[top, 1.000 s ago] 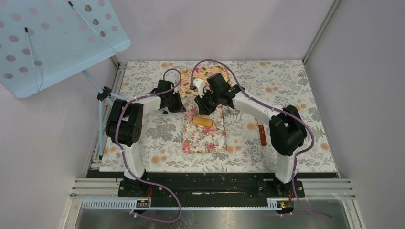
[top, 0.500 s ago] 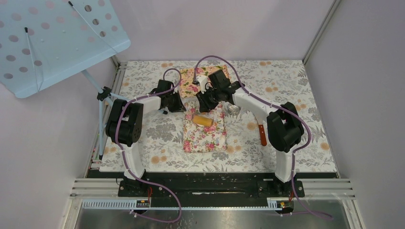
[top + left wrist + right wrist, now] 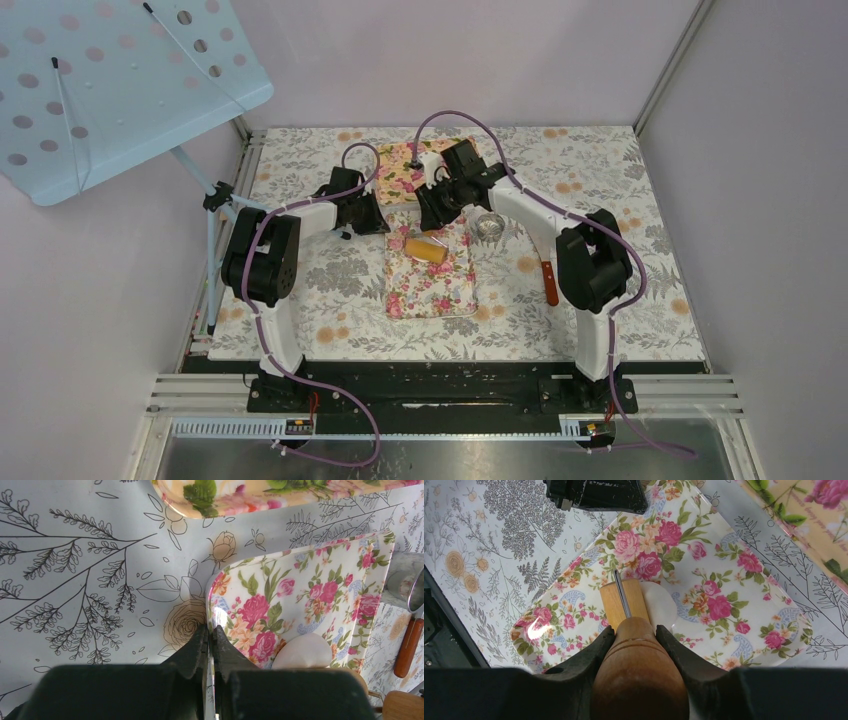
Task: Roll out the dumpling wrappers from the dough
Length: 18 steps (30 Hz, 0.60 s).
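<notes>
A small white lump of dough lies on the floral tray, partly flattened and touching the wooden roller. The roller's barrel rests beside and partly over it. My right gripper is shut on the roller's wooden handle and stands over the tray's far half. My left gripper is shut on the tray's left rim, near its far corner. From the left wrist the dough shows as a domed lump. Dumpling wrappers are out of view.
A shiny metal ring stands just right of the tray's far end. A knife with a red-brown handle lies to the right. A second, yellowish floral tray sits at the back. A tripod with a perforated panel stands at the left.
The right arm has turned a little, uncovering more of the metal ring. The roller has shifted a little toward the tray's far end. The left gripper has kept its hold.
</notes>
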Each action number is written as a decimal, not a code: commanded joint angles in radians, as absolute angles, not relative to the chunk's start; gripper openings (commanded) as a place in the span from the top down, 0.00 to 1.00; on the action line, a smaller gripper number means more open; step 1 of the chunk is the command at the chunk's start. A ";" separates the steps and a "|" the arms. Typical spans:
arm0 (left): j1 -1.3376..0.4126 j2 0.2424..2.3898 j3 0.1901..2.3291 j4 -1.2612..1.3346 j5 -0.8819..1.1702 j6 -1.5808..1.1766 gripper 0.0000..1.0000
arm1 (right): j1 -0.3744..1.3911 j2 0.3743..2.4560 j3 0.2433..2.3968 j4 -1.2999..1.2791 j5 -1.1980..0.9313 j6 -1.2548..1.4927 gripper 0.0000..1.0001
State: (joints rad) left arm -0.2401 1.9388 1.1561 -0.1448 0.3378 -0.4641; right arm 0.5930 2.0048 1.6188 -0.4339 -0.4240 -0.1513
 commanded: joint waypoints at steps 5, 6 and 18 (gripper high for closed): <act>-0.245 1.968 1.145 -0.220 0.355 -0.423 1.00 | 0.516 2.095 1.612 -0.513 -0.185 -0.238 1.00; -0.245 1.969 1.145 -0.220 0.355 -0.423 1.00 | 0.514 2.094 1.615 -0.521 -0.197 -0.239 1.00; -0.247 1.970 1.145 -0.221 0.352 -0.423 1.00 | 0.520 2.094 1.584 -0.546 -0.310 -0.200 1.00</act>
State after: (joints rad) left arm -0.2401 1.9392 1.1561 -0.1432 0.3386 -0.4641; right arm 0.5579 2.0262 1.6382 -0.4572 -0.4835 -0.1310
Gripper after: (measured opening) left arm 0.024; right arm 0.383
